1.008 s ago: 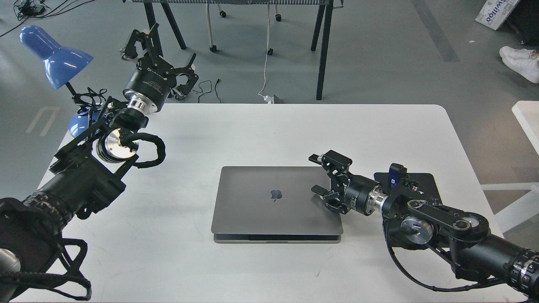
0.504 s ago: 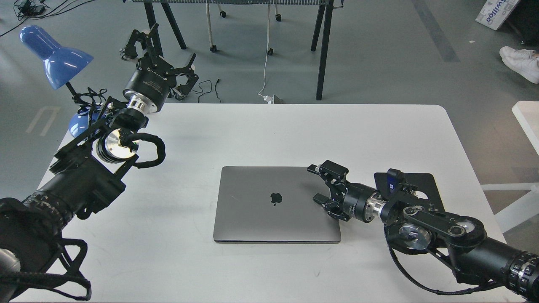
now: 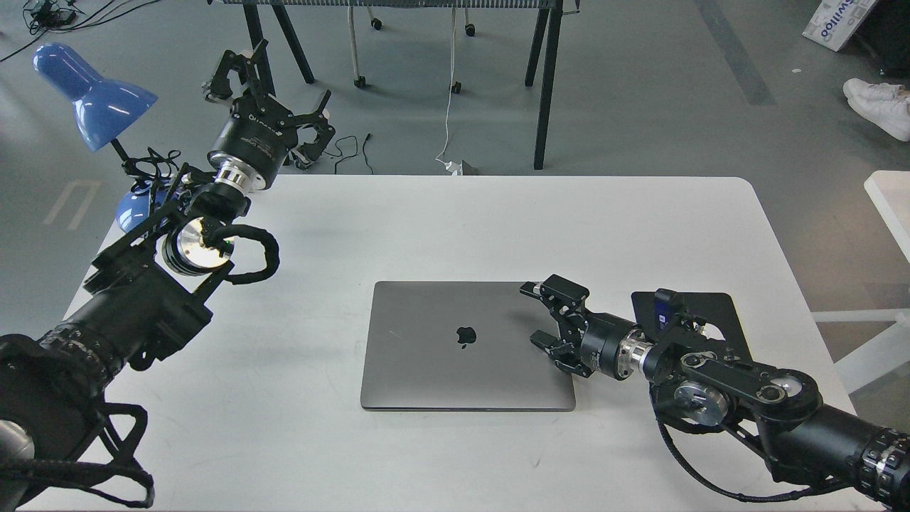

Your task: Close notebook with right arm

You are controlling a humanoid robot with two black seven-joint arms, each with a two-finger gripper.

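Note:
The notebook (image 3: 466, 345), a slim space-grey laptop with a dark apple logo on the lid, lies shut and flat in the middle of the white table (image 3: 455, 220). My right gripper (image 3: 537, 313) is open, its two fingers spread over the lid's right edge and empty. The right arm reaches in from the lower right, with a silver wrist ring and a small blue module (image 3: 664, 311). My left gripper (image 3: 266, 92) is open and empty, held high past the table's far left corner.
A flat black mouse pad (image 3: 718, 309) lies under the right arm, right of the laptop. A blue desk lamp (image 3: 92, 89) stands at the table's left edge beside my left arm. Table legs and cables are on the floor beyond.
One second ago the lid stood slightly raised above the base; it now lies fully down. My right gripper has sunk lower with it. The left arm has not moved.

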